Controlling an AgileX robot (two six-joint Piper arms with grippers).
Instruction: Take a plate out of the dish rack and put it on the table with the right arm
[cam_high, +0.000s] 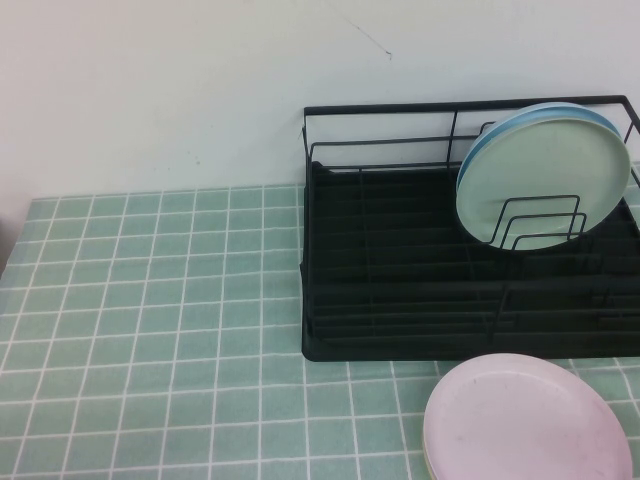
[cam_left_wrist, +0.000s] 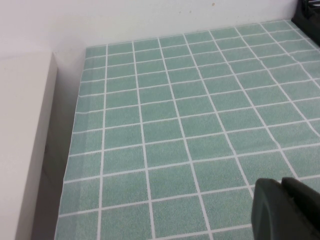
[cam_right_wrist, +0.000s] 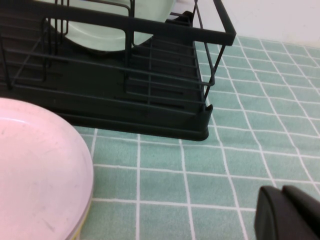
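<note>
The plate (cam_high: 545, 175) stands in the dish rack (cam_high: 400, 300), likely stiff and slick; grip its top rim. Right gripper (cam_right_wrist: 290, 212) jaws pressed together, left gripper (cam_left_wrist: 285, 210) likewise, both low over the table (cam_high: 150, 300) beside the rack

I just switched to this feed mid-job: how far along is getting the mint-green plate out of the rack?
Nothing looks done: the mint-green plate stands in the dish rack, in front of a light blue plate. Nothing is in hand: the right gripper hangs above the table beside the pink plate; the left gripper is over bare tiles. Reaching, gripping, lifting and placing remain.
</note>
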